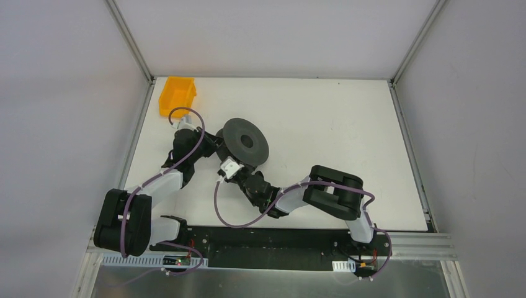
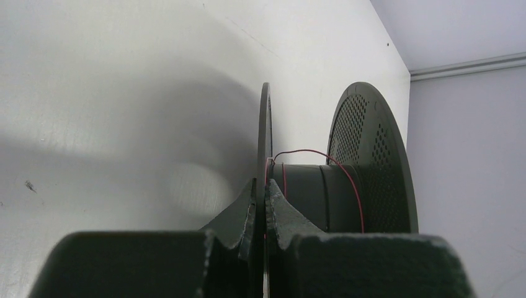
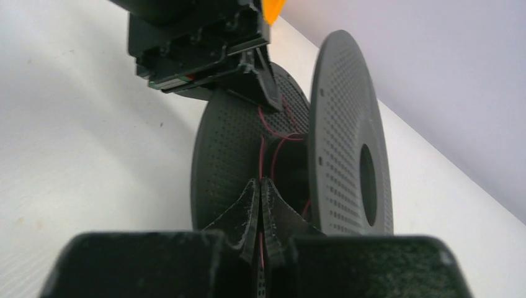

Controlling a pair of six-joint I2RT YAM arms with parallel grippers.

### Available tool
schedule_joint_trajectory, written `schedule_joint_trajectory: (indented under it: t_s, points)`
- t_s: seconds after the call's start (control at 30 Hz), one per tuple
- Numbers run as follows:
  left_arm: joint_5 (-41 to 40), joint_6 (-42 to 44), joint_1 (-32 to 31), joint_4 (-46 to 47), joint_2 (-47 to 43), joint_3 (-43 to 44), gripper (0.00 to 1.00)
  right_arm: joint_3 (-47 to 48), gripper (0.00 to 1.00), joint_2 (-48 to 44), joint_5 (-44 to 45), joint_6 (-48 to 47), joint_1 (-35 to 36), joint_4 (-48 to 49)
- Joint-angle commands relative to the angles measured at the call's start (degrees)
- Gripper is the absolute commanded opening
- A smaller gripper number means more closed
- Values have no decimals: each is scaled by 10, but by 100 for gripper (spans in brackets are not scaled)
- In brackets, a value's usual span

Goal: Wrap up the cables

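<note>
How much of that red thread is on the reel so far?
Done: only a few loose turns of red wire lie on the core of the spool. In hand: the left hand clamps a flange, and the right hand seems to pinch the wire. Left: most winding; the core is largely bare.

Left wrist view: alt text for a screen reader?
The left gripper, shut, clamps the edge of one flange of a dark grey spool, the white table behind it. A thin red cable loops loosely over the spool's core.
</note>
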Motion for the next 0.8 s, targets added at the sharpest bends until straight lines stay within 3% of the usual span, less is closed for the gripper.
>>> schedule_joint_trajectory:
  t_s: [0.0, 0.43, 0.77]
  points:
    - [-24, -4, -9, 20, -18, -7, 0, 23, 0, -11, 63, 15, -1, 57]
    - [-91, -19, -38, -48, -42, -2, 0, -21, 0, -82, 36, 170, -26, 2]
    - [-96, -14, -40, -57, -44, 3, 0, -34, 0, -105, -22, 209, -32, -13]
